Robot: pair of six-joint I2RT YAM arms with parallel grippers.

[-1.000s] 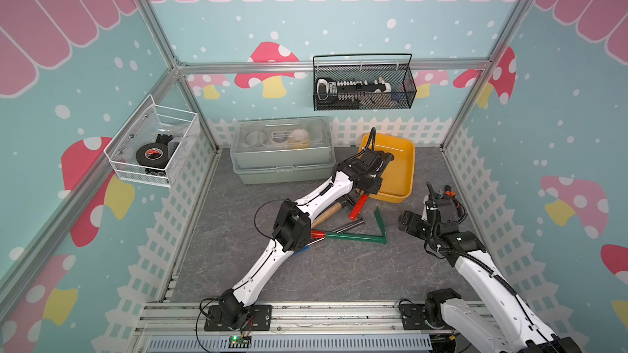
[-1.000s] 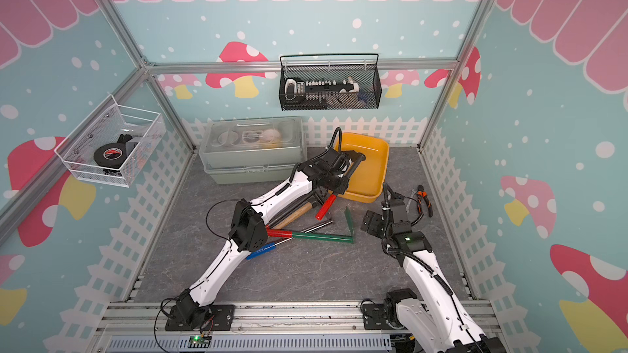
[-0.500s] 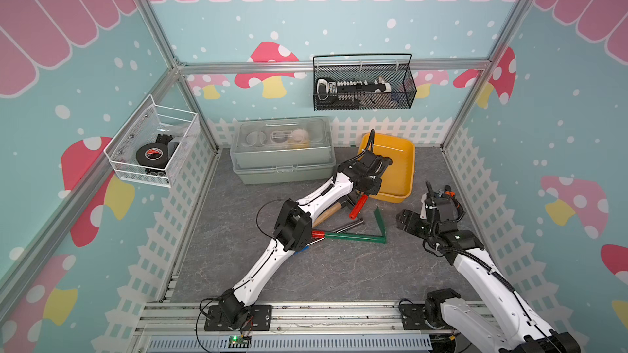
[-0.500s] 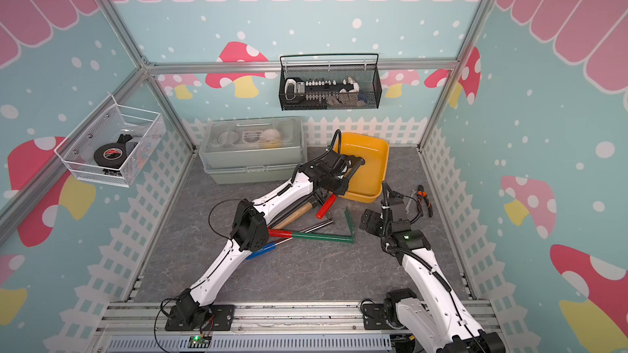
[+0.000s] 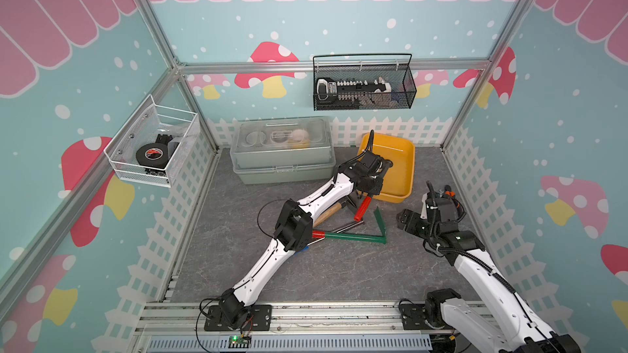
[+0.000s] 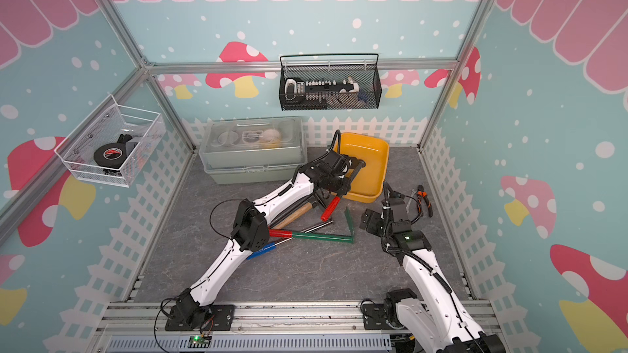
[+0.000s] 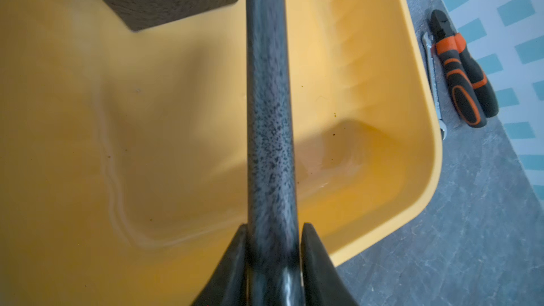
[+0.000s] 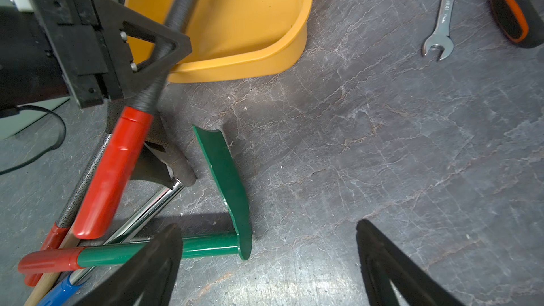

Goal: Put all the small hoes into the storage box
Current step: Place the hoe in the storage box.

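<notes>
The small hoe (image 7: 270, 113) has a dark speckled shaft and a red handle (image 8: 112, 172). It hangs tilted across the near left corner of the yellow storage box (image 5: 406, 178) (image 6: 380, 171). Its dark head is over the box floor and its red handle (image 5: 363, 208) sticks out above the grey mat. My left gripper (image 7: 272, 231) (image 5: 373, 183) is shut on the shaft, a finger tight on each side. My right gripper (image 8: 269, 225) (image 5: 407, 222) stands open and empty, low over the mat to the right of the tool pile.
A green-bladed tool (image 5: 353, 237), a wooden-handled hammer (image 5: 326, 213) and other long tools lie under the left arm. Orange-black pliers (image 7: 462, 78) and a wrench (image 8: 441, 25) lie right of the box. A grey-green case (image 5: 282, 154) stands at the back, under a black mesh basket (image 5: 363, 86).
The left arm has shifted the hoe only slightly at the box's near corner. The right arm has stayed nearly still.
</notes>
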